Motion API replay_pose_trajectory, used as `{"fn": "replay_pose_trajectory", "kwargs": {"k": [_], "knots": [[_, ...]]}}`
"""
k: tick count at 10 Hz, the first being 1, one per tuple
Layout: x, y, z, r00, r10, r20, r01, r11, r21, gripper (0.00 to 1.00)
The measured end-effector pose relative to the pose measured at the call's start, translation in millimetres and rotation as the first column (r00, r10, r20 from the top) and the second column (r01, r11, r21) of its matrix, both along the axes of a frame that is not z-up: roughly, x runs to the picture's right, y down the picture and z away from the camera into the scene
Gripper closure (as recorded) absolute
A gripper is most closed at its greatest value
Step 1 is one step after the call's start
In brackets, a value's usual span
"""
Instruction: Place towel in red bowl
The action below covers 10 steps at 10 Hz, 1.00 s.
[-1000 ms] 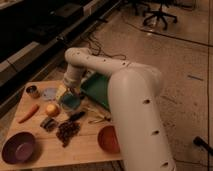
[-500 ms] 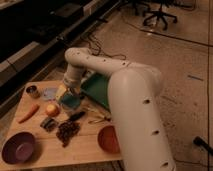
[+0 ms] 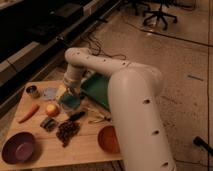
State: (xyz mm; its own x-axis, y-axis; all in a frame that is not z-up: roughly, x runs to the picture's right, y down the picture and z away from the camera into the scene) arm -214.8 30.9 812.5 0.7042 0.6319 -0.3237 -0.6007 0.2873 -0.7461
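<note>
The robot's gripper (image 3: 70, 96) sits well above the wooden table (image 3: 85, 150), can't tell its grip or load, right beside the dark green cloth towel (image 3: 97, 90), so a shallow pinch could drop it short of the round red bowl (image 3: 106, 139) at the near edge.

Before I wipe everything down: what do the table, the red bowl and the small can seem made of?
Table: likely wood, pale matte tan top. Red bowl: probably plastic, smooth even colour, though ceramic is possible. Small can: apparently metal, greyish sheen. The gripper is well above the table's far part, beside the green towel.
</note>
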Motion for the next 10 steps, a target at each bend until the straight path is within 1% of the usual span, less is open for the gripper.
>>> {"fn": "replay_pose_trajectory", "kwargs": {"k": [8,9,10], "knots": [[0.0,-0.2,0.0,1.000,0.000,0.000,0.000,1.0000,0.000,0.20],[0.8,-1.8,0.1,1.000,-0.003,-0.003,0.003,1.0000,-0.001,0.20],[0.9,-4.2,0.0,1.000,-0.020,-0.016,0.020,0.9998,-0.004,0.20]]}}
